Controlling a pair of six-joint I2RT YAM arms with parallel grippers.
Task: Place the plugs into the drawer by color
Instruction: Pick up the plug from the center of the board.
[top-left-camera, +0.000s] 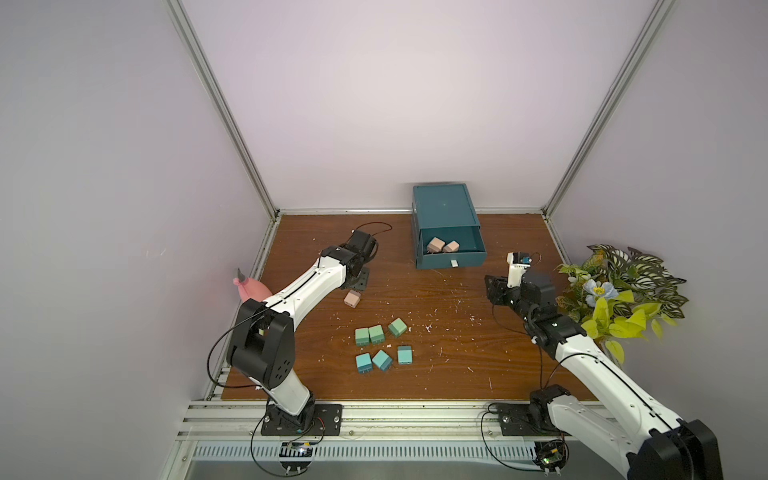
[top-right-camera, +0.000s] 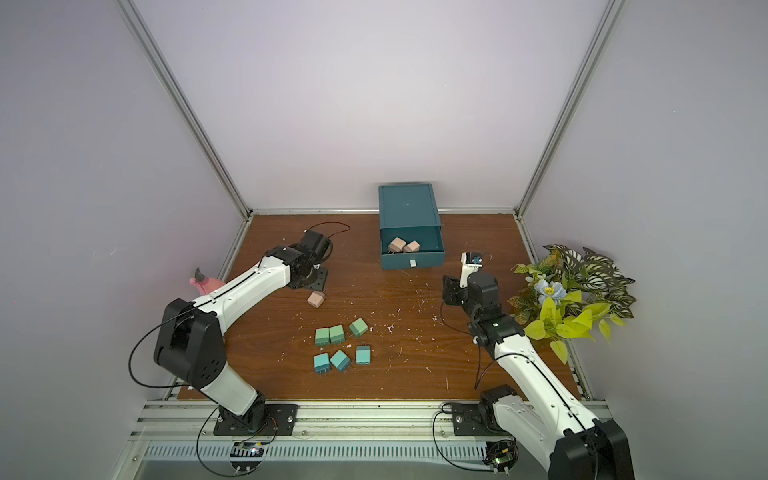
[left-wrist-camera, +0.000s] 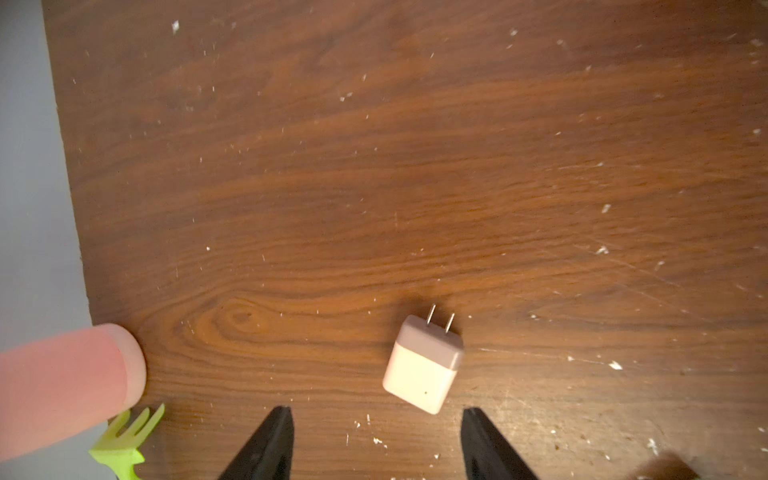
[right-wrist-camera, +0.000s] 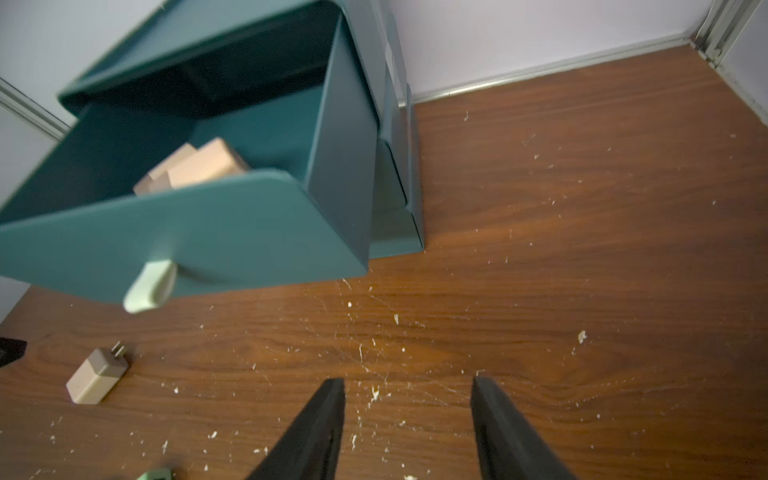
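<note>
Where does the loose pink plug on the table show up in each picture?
Top view: pink plug beside the left arm's tip.
Top view: pink plug there too.
Left wrist: pink plug just ahead of the open left gripper.
Right wrist: pink plug lying in front of the drawer.
Shared landmark: the drawer, absent from the left wrist view.
</note>
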